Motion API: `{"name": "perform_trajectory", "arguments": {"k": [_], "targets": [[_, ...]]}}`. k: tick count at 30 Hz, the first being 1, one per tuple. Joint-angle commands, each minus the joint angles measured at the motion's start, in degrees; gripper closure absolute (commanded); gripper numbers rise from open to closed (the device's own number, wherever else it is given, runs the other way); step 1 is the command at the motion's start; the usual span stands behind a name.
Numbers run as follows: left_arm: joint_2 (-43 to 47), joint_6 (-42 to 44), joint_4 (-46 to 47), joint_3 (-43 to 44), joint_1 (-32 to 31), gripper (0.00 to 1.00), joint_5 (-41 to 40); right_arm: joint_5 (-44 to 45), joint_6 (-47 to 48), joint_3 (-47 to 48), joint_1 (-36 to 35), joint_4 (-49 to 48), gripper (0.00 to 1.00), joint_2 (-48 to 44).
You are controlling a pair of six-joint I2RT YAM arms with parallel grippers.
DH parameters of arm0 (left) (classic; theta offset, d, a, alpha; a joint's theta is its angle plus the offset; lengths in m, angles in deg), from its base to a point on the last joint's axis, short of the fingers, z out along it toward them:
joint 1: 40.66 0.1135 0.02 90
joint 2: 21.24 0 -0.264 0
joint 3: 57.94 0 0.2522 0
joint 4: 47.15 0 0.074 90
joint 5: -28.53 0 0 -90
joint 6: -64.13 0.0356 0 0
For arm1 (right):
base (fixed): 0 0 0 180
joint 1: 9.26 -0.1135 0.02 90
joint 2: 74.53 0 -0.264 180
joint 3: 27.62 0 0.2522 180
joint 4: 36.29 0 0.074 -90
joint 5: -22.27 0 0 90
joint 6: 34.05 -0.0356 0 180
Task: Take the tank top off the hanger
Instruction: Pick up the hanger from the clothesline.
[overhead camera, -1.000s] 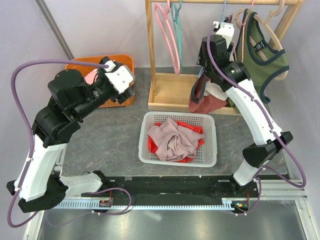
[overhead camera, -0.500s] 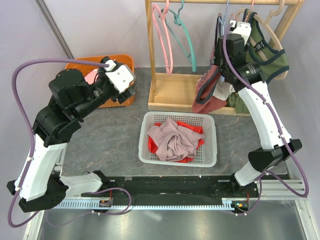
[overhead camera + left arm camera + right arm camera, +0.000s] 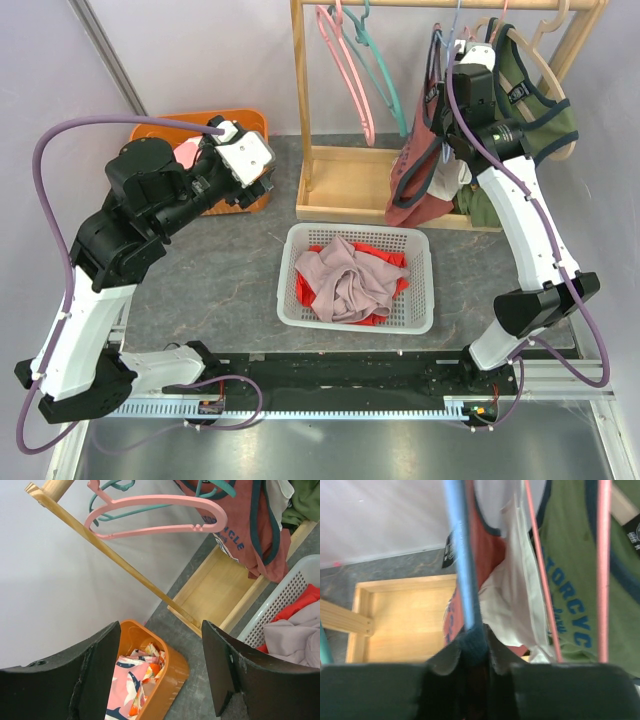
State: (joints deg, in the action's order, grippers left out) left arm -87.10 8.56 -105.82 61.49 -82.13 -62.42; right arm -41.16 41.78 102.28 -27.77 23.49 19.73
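The tank top (image 3: 410, 190) is rust red with navy trim and hangs from a blue hanger (image 3: 462, 555) on the wooden rack (image 3: 345, 185). In the right wrist view my right gripper (image 3: 475, 650) is shut on the blue hanger. The red cloth (image 3: 482, 545) hangs past the fingers. From above, that gripper (image 3: 440, 108) is high up beside the garment. My left gripper (image 3: 160, 665) stands open and holds nothing, over the table near the orange bin (image 3: 170, 660). In the left wrist view the tank top (image 3: 240, 525) hangs far off.
A green tank top (image 3: 520, 110) and a white garment hang right of the red one. Bare pink (image 3: 350, 70) and teal (image 3: 385, 70) hangers hang on the rail. A white basket (image 3: 290, 290) of clothes sits mid-table. The orange bin (image 3: 250, 125) holds patterned cloth.
My right arm moved right along the rail with the red tank top. Its jaws have closed on the blue hanger. The pink and teal hangers swung right. The left arm barely moved.
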Motion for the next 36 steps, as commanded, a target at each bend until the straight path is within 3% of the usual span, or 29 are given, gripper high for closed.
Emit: {"name": "perform_trajectory", "arguments": {"k": [1, 2, 6, 10, 19, 26, 36], "targets": [[0.21, -2.09, 0.52, 0.15, 0.43, 0.27, 0.69, -2.74, 0.64, 2.25, 0.22, -0.67, 0.88, -0.22], [0.30, -2.09, 0.52, 0.07, 0.43, 0.27, 0.69, -3.18, 0.90, 1.82, 0.22, -1.45, 1.00, -0.48], [0.39, -2.27, 0.43, -0.11, 0.69, 0.27, 2.18, -5.56, 3.18, -2.13, 0.22, -7.77, 1.00, -3.99], [0.65, -2.27, 0.34, -0.20, 0.69, 0.27, 2.36, -4.77, 9.06, -10.92, 0.13, -22.17, 1.00, -9.88], [0.91, -2.18, 0.26, -0.46, 0.78, 0.28, 2.18, -6.44, 13.65, -13.04, 0.22, -31.24, 1.00, -11.64], [1.09, -2.00, 0.17, -0.73, 0.87, 0.28, 2.09, -6.79, 14.18, -12.86, 0.13, -29.85, 1.00, -12.17], [2.41, -2.70, -0.44, -2.31, 0.87, 0.27, 3.32, -19.00, 3.72, -19.97, 0.22, -10.97, 1.00, -24.90]]}}
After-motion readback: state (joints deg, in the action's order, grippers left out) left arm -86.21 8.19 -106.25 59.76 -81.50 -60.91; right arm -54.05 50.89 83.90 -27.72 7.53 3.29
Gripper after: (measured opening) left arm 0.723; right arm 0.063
